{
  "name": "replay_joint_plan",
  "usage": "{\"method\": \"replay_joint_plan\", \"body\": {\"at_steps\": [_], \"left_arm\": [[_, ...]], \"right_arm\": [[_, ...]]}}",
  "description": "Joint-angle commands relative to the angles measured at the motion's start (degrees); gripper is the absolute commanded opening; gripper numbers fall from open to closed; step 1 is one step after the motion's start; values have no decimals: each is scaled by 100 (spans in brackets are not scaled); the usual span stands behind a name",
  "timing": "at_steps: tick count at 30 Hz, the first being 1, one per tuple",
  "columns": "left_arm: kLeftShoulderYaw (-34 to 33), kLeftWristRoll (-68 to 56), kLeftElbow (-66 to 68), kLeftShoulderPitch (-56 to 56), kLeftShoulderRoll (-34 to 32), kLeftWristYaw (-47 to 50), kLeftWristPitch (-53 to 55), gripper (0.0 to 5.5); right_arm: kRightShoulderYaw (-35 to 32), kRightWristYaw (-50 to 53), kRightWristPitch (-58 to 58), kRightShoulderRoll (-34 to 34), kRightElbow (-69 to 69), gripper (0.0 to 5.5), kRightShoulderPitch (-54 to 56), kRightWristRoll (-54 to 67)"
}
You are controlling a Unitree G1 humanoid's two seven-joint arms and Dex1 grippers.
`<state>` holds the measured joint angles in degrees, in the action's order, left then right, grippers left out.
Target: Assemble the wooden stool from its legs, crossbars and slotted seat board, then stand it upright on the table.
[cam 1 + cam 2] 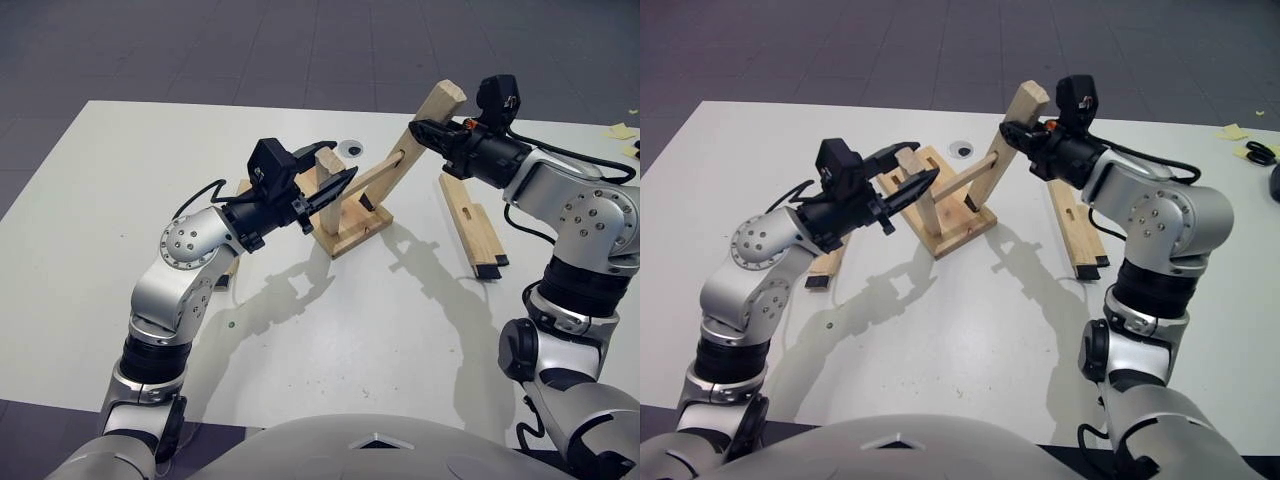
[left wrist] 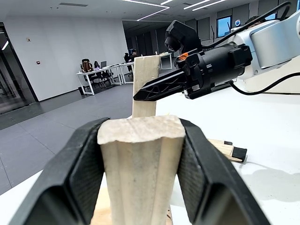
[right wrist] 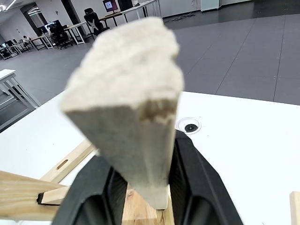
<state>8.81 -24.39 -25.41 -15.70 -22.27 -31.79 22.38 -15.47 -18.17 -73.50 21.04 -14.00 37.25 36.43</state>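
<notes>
**State.** The seat board (image 1: 355, 232) lies flat on the table (image 1: 120, 200), between the two arms. One leg (image 2: 140, 168) stands upright on the board. The left gripper (image 1: 340, 162) is clamped on this leg near its top end, one finger (image 2: 82, 173) on each side face.

The right gripper (image 1: 418, 135) is closed around a second leg (image 1: 442, 103), gripping it below its top end. This leg is tilted. Its long axis runs from the raised top, on the robot's right, down and leftward to a lower end at the board's near right edge. Whether that end touches the board cannot be determined.

A crossbar (image 1: 375, 172) spans between the two held legs, rising from the upright leg toward the tilted one.

**Unused parts.** A third leg (image 1: 472, 222) lies flat on the table, to the right of the board and below the right gripper. A fourth leg (image 1: 825, 262) lies flat under the left arm.

**Next move, as judged.** The step in hand appears to be seating the tilted leg. The controlling relation is its lean: the top must swing leftward, toward the upright leg, until both axes are parallel. The right arm holds this leg and is therefore placed to do it. The left arm serves as the brace.
</notes>
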Motion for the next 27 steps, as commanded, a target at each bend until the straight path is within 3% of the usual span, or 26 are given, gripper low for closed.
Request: {"method": "replay_joint_plan", "body": {"at_steps": [1,8,16,27], "left_arm": [[410,61,364,287,-44,-221,417,204],[435,94,383,284,-21,-158,373,204],[464,109,330,350,-54,-145,361,204],[530,158,207,484,34,-6,379,204]], "right_arm": [[769,-565,-424,62,-9,105,64,371],[1443,-567,-495,209,173,103,-158,131],[1402,-327,-598,94,-522,103,-841,197],[1083,-302,-615,-15,-510,103,-531,224]]}}
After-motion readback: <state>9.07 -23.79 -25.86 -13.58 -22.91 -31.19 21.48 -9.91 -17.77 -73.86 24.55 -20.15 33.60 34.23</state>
